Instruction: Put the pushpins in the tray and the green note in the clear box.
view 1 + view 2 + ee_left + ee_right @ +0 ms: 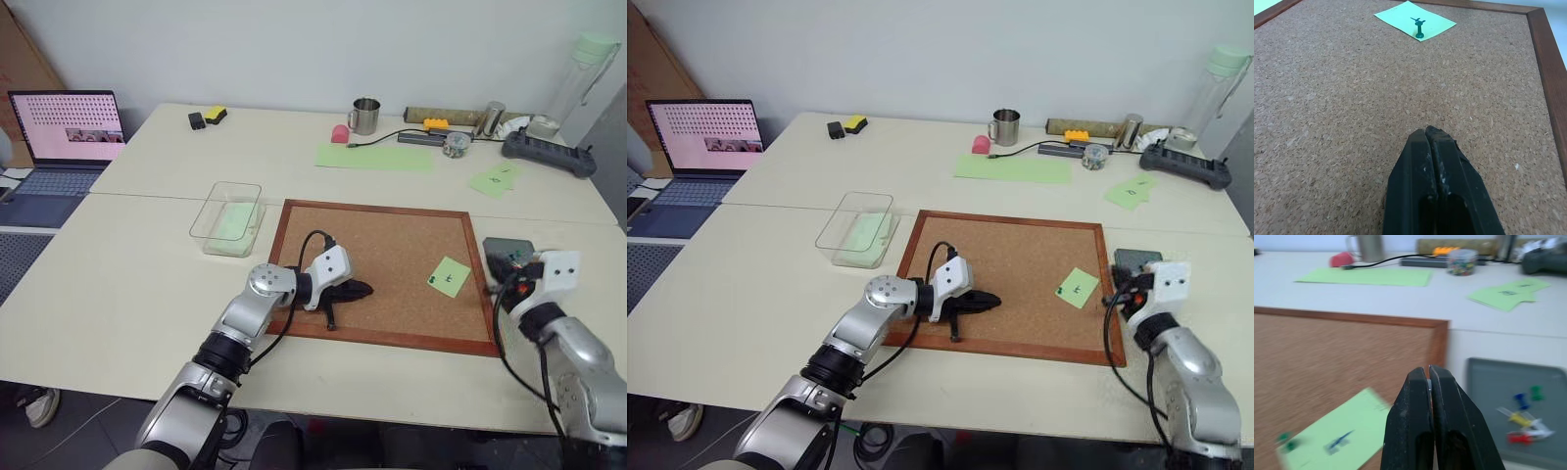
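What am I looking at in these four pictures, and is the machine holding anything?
It is a two-armed robot. Two pictures come from cameras in its head, two from cameras on its wrists. The left gripper hangs over a cork board, fingers shut and holding nothing. The right gripper is shut too; whether it holds anything I cannot tell. A green note lies on the board, fixed by a green pushpin. Beside the board sits a grey tray with several pushpins, and a clear box stands on the other side.
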You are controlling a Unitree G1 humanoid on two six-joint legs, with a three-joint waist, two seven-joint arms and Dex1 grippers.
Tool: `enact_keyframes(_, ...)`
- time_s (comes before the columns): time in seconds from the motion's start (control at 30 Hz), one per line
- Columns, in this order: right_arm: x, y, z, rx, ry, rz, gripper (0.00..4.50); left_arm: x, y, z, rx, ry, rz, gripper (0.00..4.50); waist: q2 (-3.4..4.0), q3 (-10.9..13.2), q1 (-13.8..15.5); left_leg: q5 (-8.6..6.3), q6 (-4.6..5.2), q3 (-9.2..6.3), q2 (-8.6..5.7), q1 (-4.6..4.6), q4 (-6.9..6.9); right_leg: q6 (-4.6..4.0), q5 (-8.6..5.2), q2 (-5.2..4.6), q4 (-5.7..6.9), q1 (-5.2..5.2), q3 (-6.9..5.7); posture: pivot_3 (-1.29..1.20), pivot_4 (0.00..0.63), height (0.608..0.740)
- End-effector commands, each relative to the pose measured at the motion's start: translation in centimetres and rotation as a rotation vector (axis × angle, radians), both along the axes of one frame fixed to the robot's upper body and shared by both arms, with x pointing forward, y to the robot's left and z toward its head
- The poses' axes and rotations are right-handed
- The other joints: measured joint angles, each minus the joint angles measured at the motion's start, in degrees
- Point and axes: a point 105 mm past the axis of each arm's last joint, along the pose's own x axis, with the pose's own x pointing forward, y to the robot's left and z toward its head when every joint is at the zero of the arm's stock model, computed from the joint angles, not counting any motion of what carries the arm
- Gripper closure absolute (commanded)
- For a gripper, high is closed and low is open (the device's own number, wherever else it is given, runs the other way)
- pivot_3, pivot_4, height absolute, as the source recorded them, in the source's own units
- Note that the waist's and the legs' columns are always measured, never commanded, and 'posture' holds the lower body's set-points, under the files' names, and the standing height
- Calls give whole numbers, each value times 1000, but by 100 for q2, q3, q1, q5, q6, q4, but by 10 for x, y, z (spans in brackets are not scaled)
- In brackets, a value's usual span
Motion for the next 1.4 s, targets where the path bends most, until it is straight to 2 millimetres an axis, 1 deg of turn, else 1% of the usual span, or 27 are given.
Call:
enact_keyframes(0.03, 12, -21, 12, 38, -14, -88, 4496, -4, -1, -7, 21, 18, -7, 4500, 1, -1, 0, 0, 0, 2, 0, 2, 1, 0, 0, 0, 0, 1, 3, 0, 150, 740)
enact_keyframes(0.1, 17, -22, 10, 49, 12, -87, 4496, -4, -1, -7, 20, 18, -5, 4500, 1, -1, 11, 0, 0, 1, 0, 1, 1, 0, 0, -1, 0, 2, 1, 0, 150, 740)
enact_keyframes(0.23, 26, -33, 7, 41, 39, -116, 4496, -4, 0, -7, 19, 17, 1, 4500, 2, -1, 10, 0, 0, 1, 0, -1, 0, 0, 0, -1, -3, 1, 1, 0, 150, 740)
enact_keyframes(0.3, 28, -34, 6, 55, 42, -115, 4496, -4, 0, -7, 19, 16, 4, 4500, 2, -1, 1, 0, 0, 4, 0, -1, 0, 0, 0, -1, -2, 1, 3, 0, 150, 740)
enact_keyframes(0.37, 30, -34, 5, 57, 48, -113, 4063, -4, 1, -7, 19, 17, 6, 4500, 2, -1, -3, 0, 0, 5, 0, 0, 1, 0, 0, -2, -1, 1, 4, 0, 150, 740)
enact_keyframes(0.4, 30, -34, 4, 58, 52, -113, 4045, -4, 1, -7, 19, 17, 6, 4500, 2, -1, -1, 0, 1, 4, 0, 1, 1, 0, 0, -1, 0, 1, 4, 0, 150, 740)
enact_keyframes(0.43, 30, -34, 3, 61, 55, -112, 3726, -5, 1, -7, 18, 18, 6, 4500, 2, -1, 0, 0, 1, 3, 0, 1, 1, 0, 0, -1, 0, 1, 2, 0, 150, 740)
enact_keyframes(0.47, 31, -34, 2, 64, 56, -111, 3501, -5, 1, -7, 19, 18, 6, 4500, 2, -1, 0, 0, 1, 3, 0, 0, 1, 0, 0, -1, 0, 1, 2, 0, 150, 740)
enact_keyframes(0.5, 31, -34, 2, 67, 56, -110, 3384, -5, 2, -7, 19, 18, 6, 4500, 2, -1, 0, 0, 1, 3, 0, 0, 1, 0, 0, -1, -1, 1, 3, 0, 150, 740)
enact_keyframes(0.6, 31, -34, 1, 71, 55, -109, 2593, -6, 2, -7, 19, 19, 5, 4500, 2, -1, -2, 0, 0, 4, 0, 0, 1, 0, 0, -1, -2, 1, 4, 0, 150, 740)
enact_keyframes(0.67, 29, -35, 1, 72, 55, -111, 2176, -6, 2, -7, 20, 19, 5, 4500, 2, -1, -3, 0, 1, 4, 0, -1, 0, 0, 0, -1, -1, 0, 4, 0, 150, 740)
enact_keyframes(0.7, 29, -36, 1, 72, 54, -112, 1829, -6, 2, -7, 20, 18, 4, 4500, 2, -1, -4, 0, 1, 4, 0, -1, 0, 0, 0, -1, -1, 0, 4, 0, 150, 740)
enact_keyframes(0.8, 26, -36, 3, 65, 36, -111, 1276, -6, 2, -7, 20, 19, 3, 4500, 2, -1, -3, 0, 1, 4, 0, -1, 0, 0, 0, -1, -2, 0, 3, 0, 150, 740)
enact_keyframes(0.83, 25, -29, 7, 60, 15, -73, 996, -6, 2, -7, 20, 20, 3, 4500, 2, -1, -2, 0, 1, 4, 0, -1, 0, 0, 0, -1, -2, 0, 3, 0, 150, 740)
enact_keyframes(0.9, 21, -13, 9, 31, 2, 17, 617, -7, 2, -7, 20, 21, 2, 4500, 2, -1, -2, 0, 1, 3, 0, -1, 0, 0, 0, -1, -2, 0, 2, 0, 150, 740)
enact_keyframes(0.93, 19, -5, 9, 11, 4, 61, 617, -7, 1, -7, 20, 22, 1, 4500, 2, -1, -3, 0, 1, 3, 0, -2, -1, 0, 0, -1, -2, -1, 2, 0, 150, 740)
enact_keyframes(1.07, 1, 45, 8, -3, 0, 291, 617, -8, 2, -8, 21, 25, -1, 4500, 2, -1, -5, 0, 1, 2, 0, -1, -1, 0, 0, -1, -2, 0, 3, 0, 150, 740)
enact_keyframes(1.13, -7, 61, 6, -14, 6, 370, 617, -8, 2, -8, 21, 25, -2, 4500, 2, -1, -5, 0, 1, -1, 0, -1, -1, 0, 0, 0, -3, 0, 1, 0, 150, 740)
enact_keyframes(1.2, -17, 78, -1, -37, 32, 453, 617, -8, 1, -8, 20, 26, -5, 4500, 1, 0, -4, 0, 1, 0, 0, -2, 0, 0, 0, 0, -3, 1, 1, 0, 150, 740)
enact_keyframes(1.23, -21, 85, -7, -55, 52, 479, 617, -9, 1, -8, 19, 26, -6, 4500, 0, 0, -5, 0, 1, -1, 0, -2, 0, 0, 0, 0, -4, 1, 0, 0, 150, 740)
enact_keyframes(1.3, -25, 92, -13, -73, 74, 503, 617, -9, 1, -8, 19, 26, -8, 4500, 0, 0, -5, 0, 1, -2, 0, -2, 0, 0, 0, 0, -4, 1, 0, 0, 150, 740)
enact_keyframes(1.4, -25, 97, -19, -58, 88, 498, 617, -9, 0, -8, 18, 26, -13, 4500, 0, 0, -4, 0, 1, -1, 0, -1, 0, 0, 0, 0, -4, 1, 1, 0, 150, 740)
